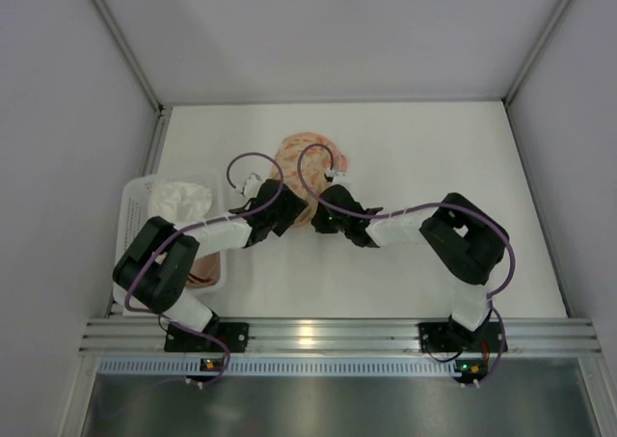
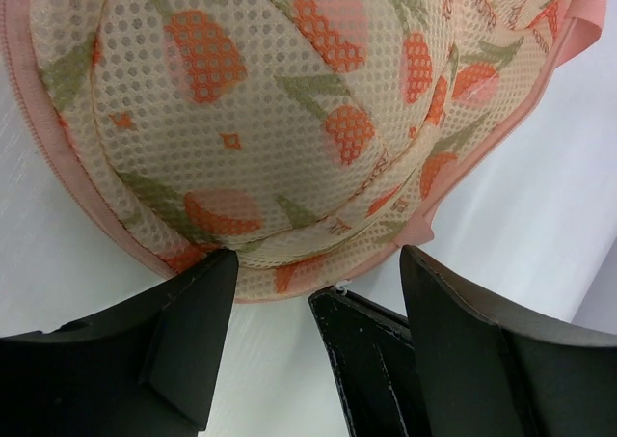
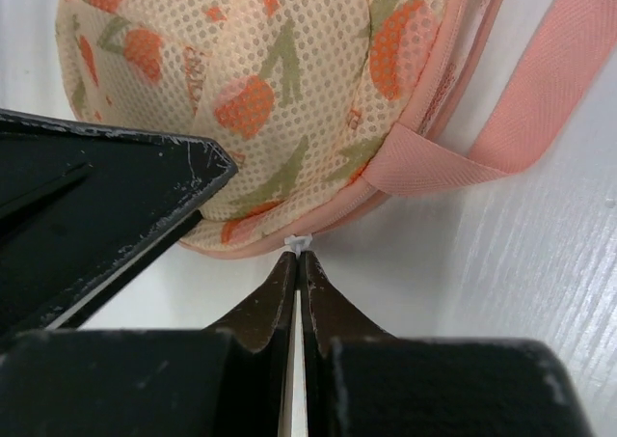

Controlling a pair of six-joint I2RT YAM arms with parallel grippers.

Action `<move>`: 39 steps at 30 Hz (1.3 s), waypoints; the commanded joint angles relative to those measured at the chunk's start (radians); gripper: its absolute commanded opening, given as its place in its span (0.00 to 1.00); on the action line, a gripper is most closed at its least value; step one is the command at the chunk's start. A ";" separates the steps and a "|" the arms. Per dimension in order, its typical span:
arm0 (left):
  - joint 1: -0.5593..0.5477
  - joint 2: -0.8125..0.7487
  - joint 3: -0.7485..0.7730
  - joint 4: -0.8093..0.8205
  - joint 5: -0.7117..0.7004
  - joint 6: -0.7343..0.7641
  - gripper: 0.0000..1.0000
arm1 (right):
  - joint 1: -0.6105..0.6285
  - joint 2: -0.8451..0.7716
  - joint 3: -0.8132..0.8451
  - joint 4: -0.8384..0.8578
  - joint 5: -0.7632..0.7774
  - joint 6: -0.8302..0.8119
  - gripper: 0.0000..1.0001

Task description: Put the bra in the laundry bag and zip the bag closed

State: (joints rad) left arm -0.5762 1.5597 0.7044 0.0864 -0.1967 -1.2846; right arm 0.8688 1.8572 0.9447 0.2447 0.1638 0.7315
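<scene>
Laundry bag (image 2: pixel 241 119) before spread left tool (image 2: pixel 318 259); right tool (image 3: pixel 299 259) tight on zip tab (image 3: pixel 300 241).

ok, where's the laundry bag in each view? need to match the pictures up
Top external: laundry bag mid-table, just above picture centre, its near side covered.
Left wrist: fills the upper two thirds.
Right wrist: top, left to centre.
Shared landmark: the white tab on the bag's pink zip edge shows in both wrist views; it is hidden in the top view.

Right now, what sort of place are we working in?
Probably a lab robot cell, not a home: bare grey walls, a white table, an aluminium rail carrying both arm bases.
</scene>
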 commanded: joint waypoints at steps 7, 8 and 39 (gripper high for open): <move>0.012 -0.065 -0.008 -0.183 -0.164 0.013 0.75 | -0.016 -0.010 0.040 -0.142 0.112 -0.222 0.00; 0.012 -0.081 -0.011 -0.197 -0.174 0.014 0.75 | -0.028 -0.001 0.040 -0.151 0.108 -0.233 0.00; 0.044 -0.202 0.096 -0.200 0.127 0.469 0.73 | -0.126 -0.197 -0.087 -0.002 -0.293 -0.097 0.00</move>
State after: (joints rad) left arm -0.5316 1.4136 0.8005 -0.1085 -0.1574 -0.8249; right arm 0.7387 1.7317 0.8459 0.1684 -0.0246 0.5224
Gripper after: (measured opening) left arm 0.733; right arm 0.006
